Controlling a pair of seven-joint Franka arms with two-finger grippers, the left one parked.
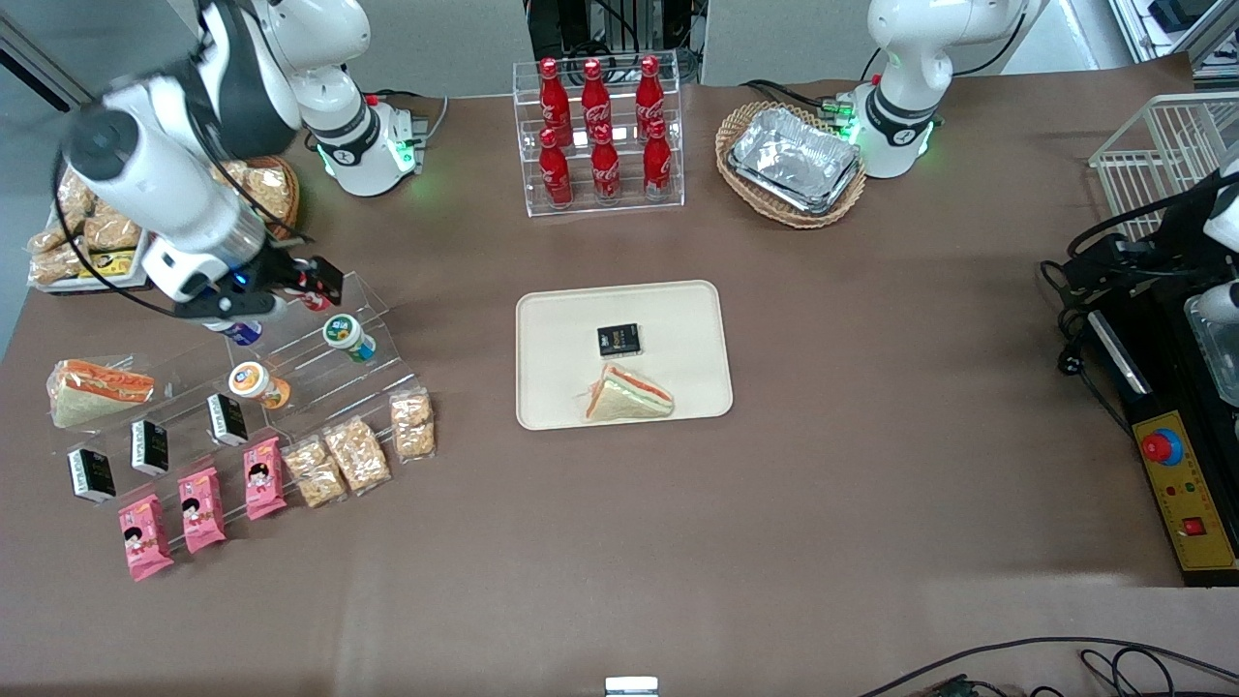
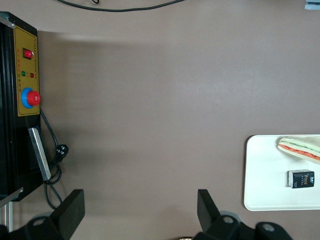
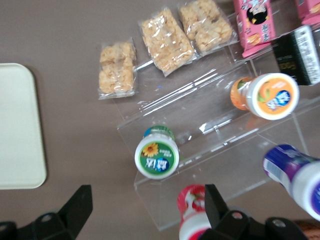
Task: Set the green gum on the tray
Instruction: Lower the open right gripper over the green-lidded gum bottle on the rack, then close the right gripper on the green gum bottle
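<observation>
A brown cloth covered the surface, which carried a clear stepped display rack at the working arm's end, a clear stand of red cola bottles farther from the front camera, and a wicker basket of foil trays toward the parked arm's end. The gripper hung above the upper steps of the rack, its two fingers spread wide apart and closed on nothing, touching nothing. Just below the gripper and slightly nearer the front camera, the green gum stood on a rack step, its white lid with the green-and-yellow label facing up. An orange-topped bottle sat on the same step, a blue-topped bottle and a red-topped bottle lay close under the gripper. Well apart from the gripper, toward the middle of the surface, the tray held a black packet and a wrapped sandwich.
</observation>
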